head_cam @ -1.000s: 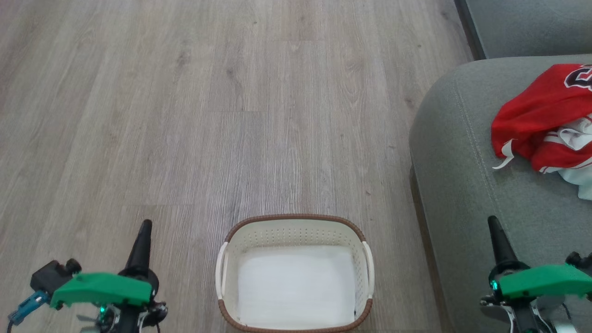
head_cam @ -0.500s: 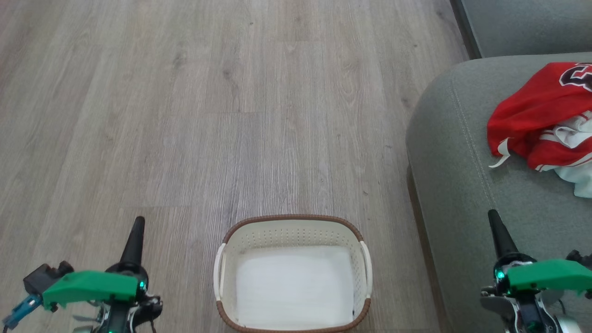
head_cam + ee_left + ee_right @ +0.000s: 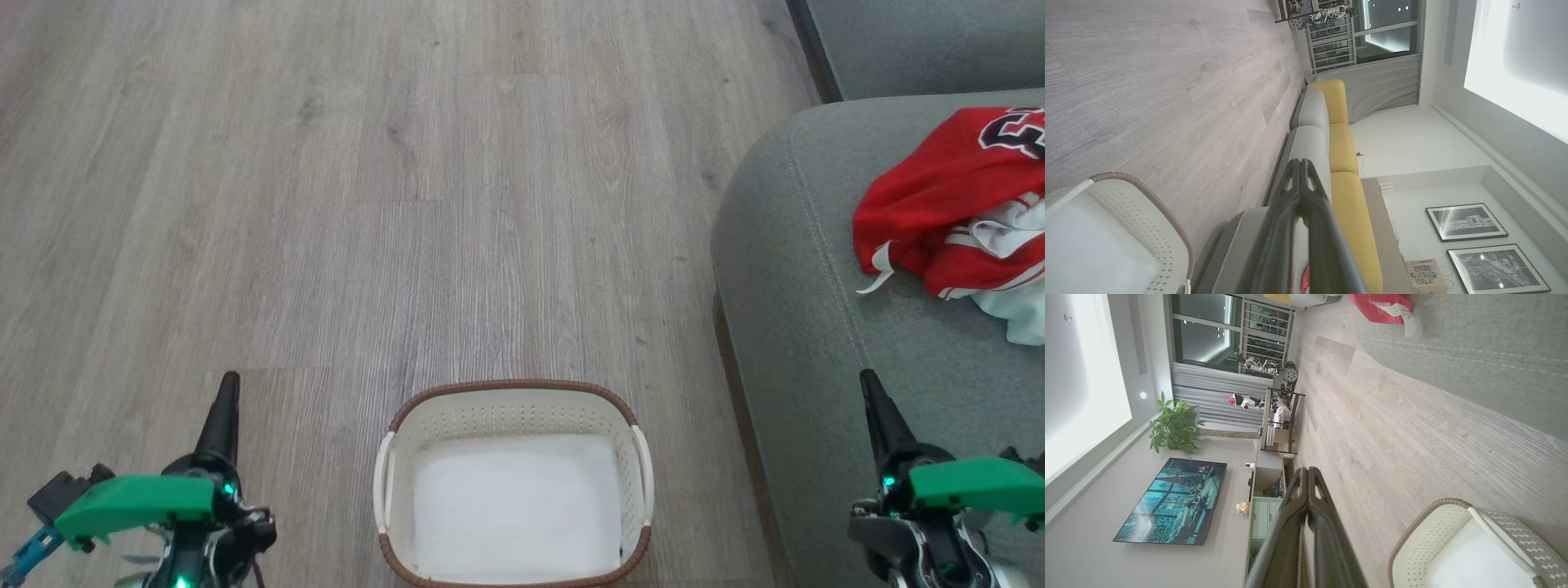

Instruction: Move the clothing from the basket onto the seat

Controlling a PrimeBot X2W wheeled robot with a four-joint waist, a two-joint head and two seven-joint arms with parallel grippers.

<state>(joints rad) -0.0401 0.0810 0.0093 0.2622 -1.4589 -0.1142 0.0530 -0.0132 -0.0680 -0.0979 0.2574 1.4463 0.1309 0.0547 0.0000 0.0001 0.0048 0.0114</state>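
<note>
The white perforated basket [image 3: 510, 412] with a brown rim stands on the floor at the bottom centre of the head view, its white bottom bare. The red and white clothing [image 3: 955, 216] lies in a heap on the grey-green seat [image 3: 808, 310] at the right. My left gripper [image 3: 229, 380] is shut, left of the basket and holding nothing. My right gripper [image 3: 865, 377] is shut too, over the seat's front part, below the clothing in the view. The left wrist view has the basket [image 3: 1131, 212] at lower left; the right wrist view has the basket [image 3: 1433, 535] at lower right and the clothing [image 3: 1378, 306] at the top.
Grey wood-look floor [image 3: 367, 204] spreads ahead and to the left. A second grey cushion [image 3: 922, 41] sits at the top right. The wrist views take in yellow sofa back cushions [image 3: 1347, 147], framed pictures, a wall television [image 3: 1171, 500], a plant and shelving far off.
The head view has drifted a little, shifting the seat and clothing leftward. Both grippers sit slightly higher in the picture and stay shut.
</note>
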